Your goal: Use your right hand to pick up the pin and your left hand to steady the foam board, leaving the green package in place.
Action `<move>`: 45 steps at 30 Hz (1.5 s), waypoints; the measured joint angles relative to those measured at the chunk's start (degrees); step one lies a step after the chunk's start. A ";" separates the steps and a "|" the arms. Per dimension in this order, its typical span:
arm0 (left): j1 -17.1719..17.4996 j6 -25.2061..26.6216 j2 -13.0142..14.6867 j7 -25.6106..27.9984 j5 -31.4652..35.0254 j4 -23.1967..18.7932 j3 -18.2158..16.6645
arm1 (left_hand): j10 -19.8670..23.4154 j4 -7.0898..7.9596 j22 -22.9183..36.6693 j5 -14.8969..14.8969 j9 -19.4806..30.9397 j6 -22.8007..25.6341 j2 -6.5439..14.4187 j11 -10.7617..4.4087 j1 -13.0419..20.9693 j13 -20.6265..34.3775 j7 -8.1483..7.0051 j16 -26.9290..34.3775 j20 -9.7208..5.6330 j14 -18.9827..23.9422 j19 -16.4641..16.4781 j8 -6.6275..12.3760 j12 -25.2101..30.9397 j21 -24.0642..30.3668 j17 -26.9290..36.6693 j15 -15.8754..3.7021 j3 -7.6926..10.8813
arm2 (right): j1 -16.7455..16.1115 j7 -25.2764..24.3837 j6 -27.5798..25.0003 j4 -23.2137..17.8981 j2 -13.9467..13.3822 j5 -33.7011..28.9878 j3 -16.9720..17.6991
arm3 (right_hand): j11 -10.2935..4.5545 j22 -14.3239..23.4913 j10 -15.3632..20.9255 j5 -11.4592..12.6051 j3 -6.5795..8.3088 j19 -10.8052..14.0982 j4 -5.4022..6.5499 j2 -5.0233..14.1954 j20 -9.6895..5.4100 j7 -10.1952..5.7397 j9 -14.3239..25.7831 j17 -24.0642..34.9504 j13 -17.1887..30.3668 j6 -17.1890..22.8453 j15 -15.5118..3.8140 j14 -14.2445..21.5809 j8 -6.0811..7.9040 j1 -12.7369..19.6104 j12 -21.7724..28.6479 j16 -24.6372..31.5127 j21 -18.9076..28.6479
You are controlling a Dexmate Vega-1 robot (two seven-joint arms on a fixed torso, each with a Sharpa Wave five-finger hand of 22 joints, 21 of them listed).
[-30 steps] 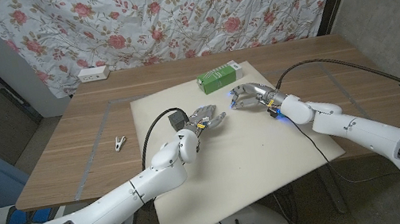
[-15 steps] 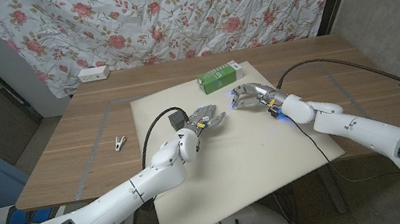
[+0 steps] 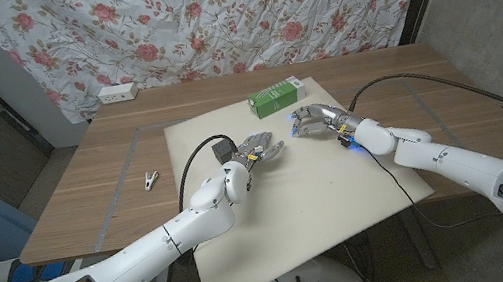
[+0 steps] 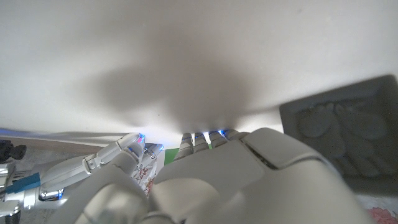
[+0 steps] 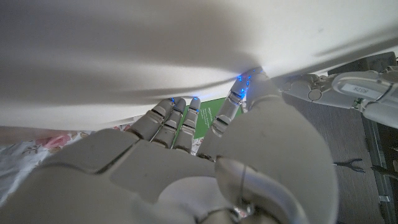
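Observation:
The white foam board [image 3: 272, 208] lies on the wooden table, and the green package [image 3: 275, 99] lies at its far edge. My left hand [image 3: 258, 148] rests its spread fingertips [image 4: 205, 137] on the board's middle and holds nothing. My right hand [image 3: 309, 120] sits just in front of the package, with its fingers curled down to the board. In the right wrist view its fingertips [image 5: 186, 109] and thumb touch the white surface close together, with the green package [image 5: 208, 115] just beyond. The pin is hidden under these fingers. My right hand [image 4: 93, 165] is also in the left wrist view.
A small metal clip [image 3: 150, 179] lies on the bare table [image 3: 122, 151] to the left of the board. A white power strip [image 3: 116, 92] sits at the table's far left edge. A black cable [image 3: 425, 83] runs across the table's right side.

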 measured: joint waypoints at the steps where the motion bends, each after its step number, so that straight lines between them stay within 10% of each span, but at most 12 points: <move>1: 0.00 0.04 0.00 -0.02 -0.02 0.00 0.00 | 0.00 0.00 0.00 0.00 -0.01 0.00 0.00 0.00 0.00 0.00 0.00 0.00 -0.07 0.00 -0.07 0.00 0.00 -0.01 0.00 0.00 0.00 | 0.01 0.00 0.00 0.01 0.00 0.00 -0.02 | 0.00 0.00 0.00 0.00 0.00 0.00 0.00 0.00 0.00 0.00 0.00 0.00 0.00 0.00 0.00 0.00 0.00 0.00 0.00 0.00 0.00; 45: -0.85 0.88 0.04 -0.08 -0.90 0.12 0.81 | -0.01 -0.35 0.01 0.00 -0.01 -0.01 -0.18 0.00 0.18 0.01 0.00 -0.02 -0.04 -0.22 -0.05 -0.26 0.06 0.08 -0.30 -0.18 0.35 | 0.87 1.15 1.96 1.35 -0.57 -0.16 -0.69 | 0.63 -0.03 -2.68 0.23 -0.46 -1.43 0.01 0.00 1.08 0.63 0.42 -0.52 -0.28 -3.90 -0.09 -1.76 -1.77 -0.01 -1.77 -1.42 -0.16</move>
